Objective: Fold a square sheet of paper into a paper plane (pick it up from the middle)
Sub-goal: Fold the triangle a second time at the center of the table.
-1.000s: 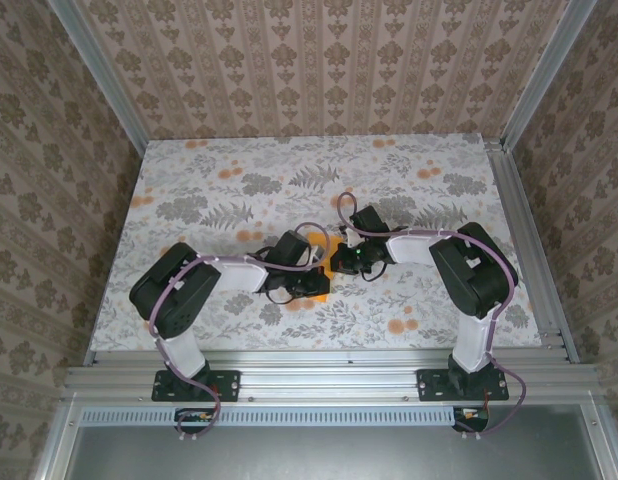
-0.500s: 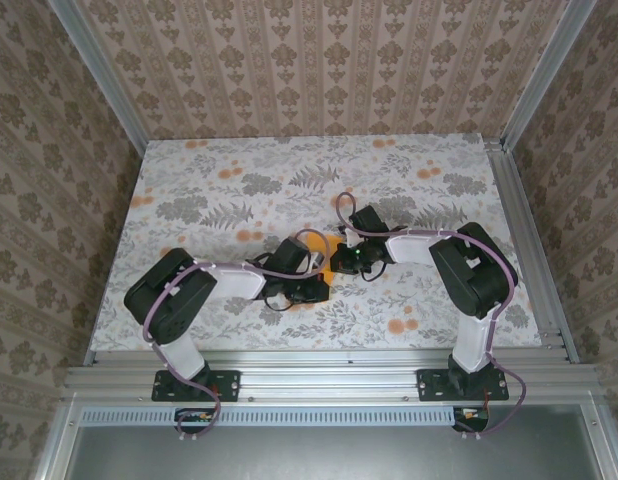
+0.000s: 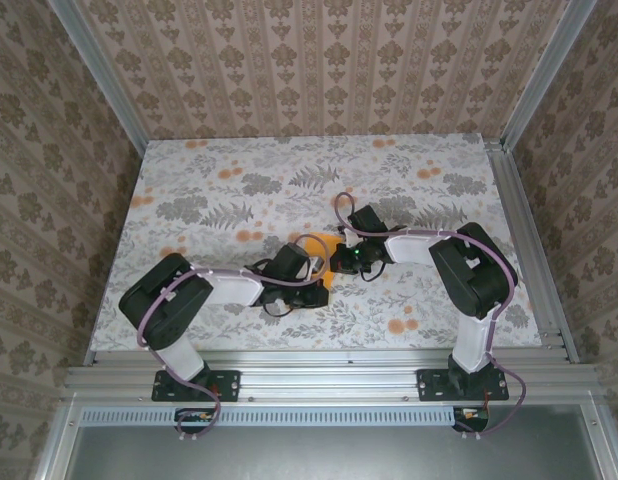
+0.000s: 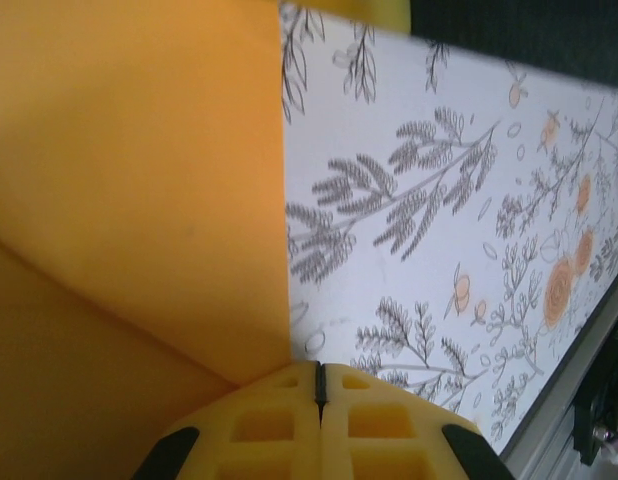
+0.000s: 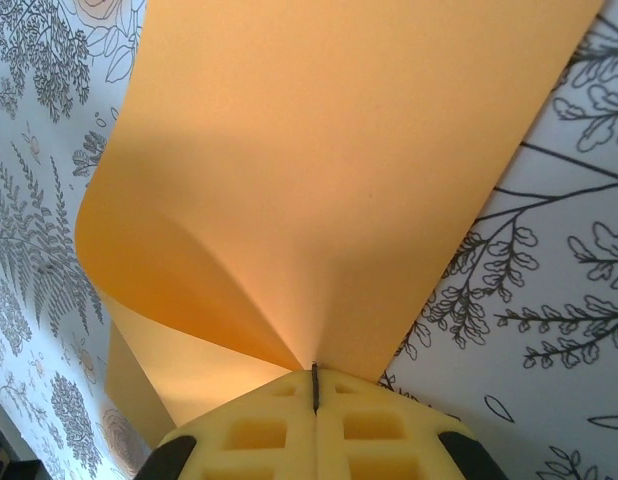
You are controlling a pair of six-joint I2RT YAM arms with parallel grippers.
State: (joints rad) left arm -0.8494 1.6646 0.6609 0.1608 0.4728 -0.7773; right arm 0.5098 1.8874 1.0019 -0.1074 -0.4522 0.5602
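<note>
As both arms reach inward, left pincer [image 4: 320,378] and right pincer [image 5: 315,378] clamp the square sheet of paper [image 5: 329,150] — curled.

Left end effector [image 3: 311,286] and right end effector [image 3: 342,263] meet mid table [image 3: 209,200]. The square sheet of paper [image 3: 330,248] peeks out between them.

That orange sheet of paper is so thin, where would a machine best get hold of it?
At a lifted edge, coming in sideways, low over the table. The orange sheet is thin and limp, so only a raised margin slips between jaws. In both wrist views the jaws stand shut on such an edge, paper bowing away.
</note>
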